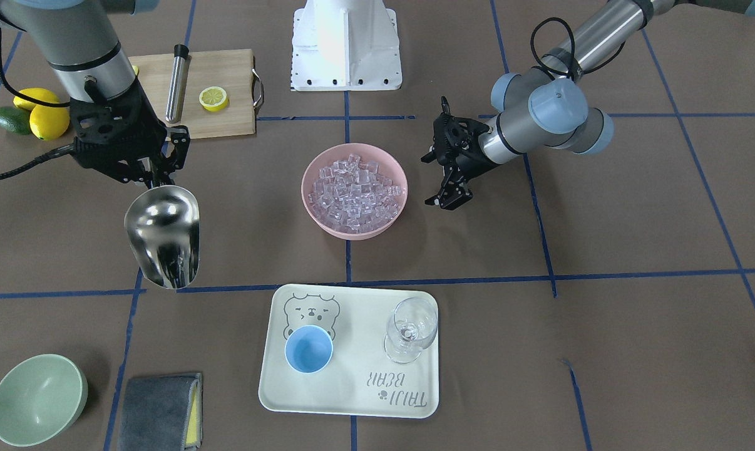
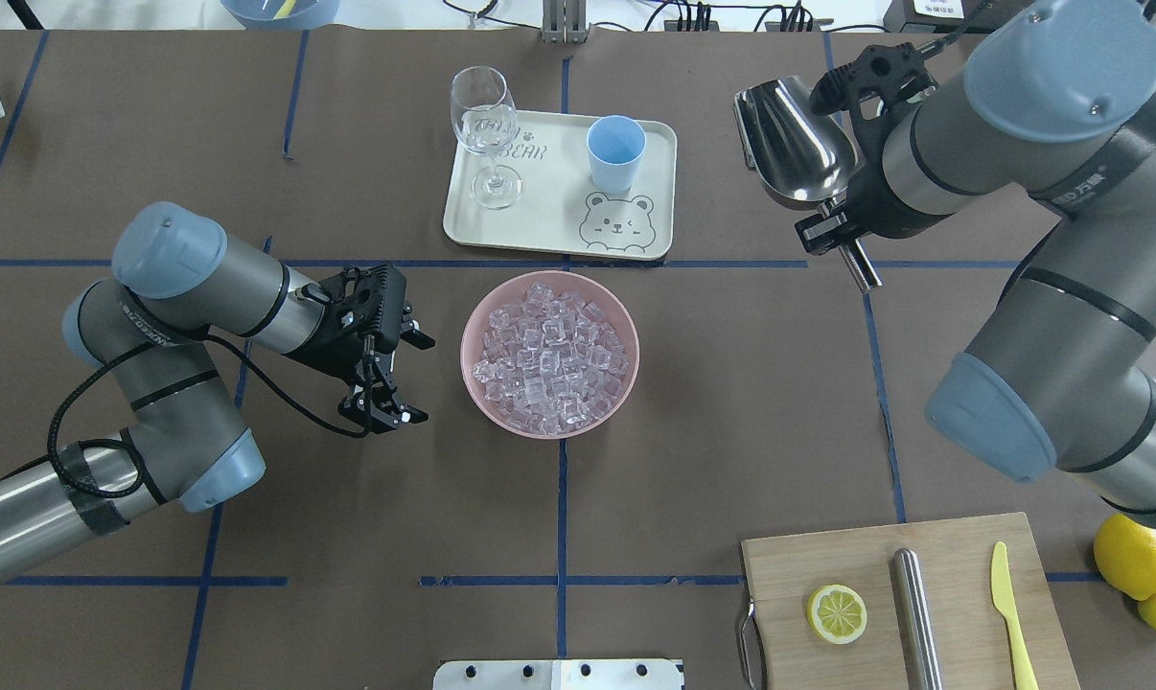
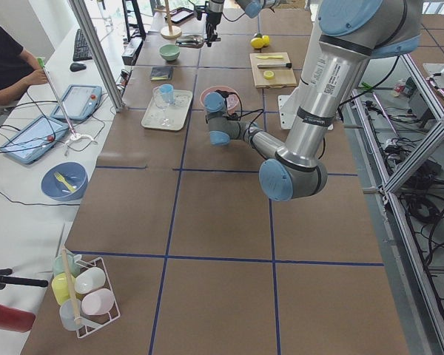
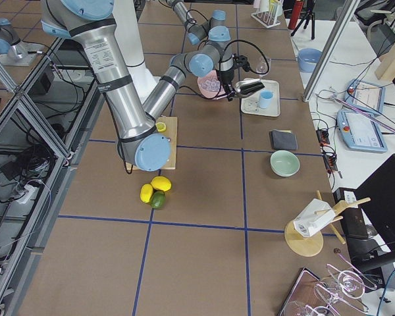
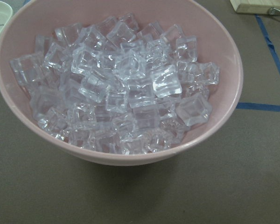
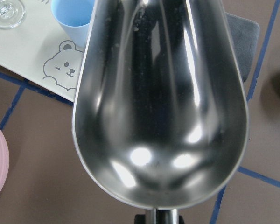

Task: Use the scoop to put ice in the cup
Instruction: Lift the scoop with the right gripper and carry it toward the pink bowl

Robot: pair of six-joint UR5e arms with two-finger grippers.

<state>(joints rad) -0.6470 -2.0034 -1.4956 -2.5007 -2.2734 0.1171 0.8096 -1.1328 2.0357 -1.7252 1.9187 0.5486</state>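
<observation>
The right gripper [image 1: 154, 170] clamped the empty scoop [image 1: 163, 235] by its handle, trough upward to carry ice [image 2: 549, 359]. The left gripper [image 2: 407, 379] hung, jaws apart, beside the pink bowl [image 2: 470, 331], probably to steady it.

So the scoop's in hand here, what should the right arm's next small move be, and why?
Probably carry the scoop across to the pink bowl and dip its mouth into the ice. The right gripper is shut on the handle, but the trough is empty and hangs over bare table beside the bowl; the cup holds no ice.
</observation>
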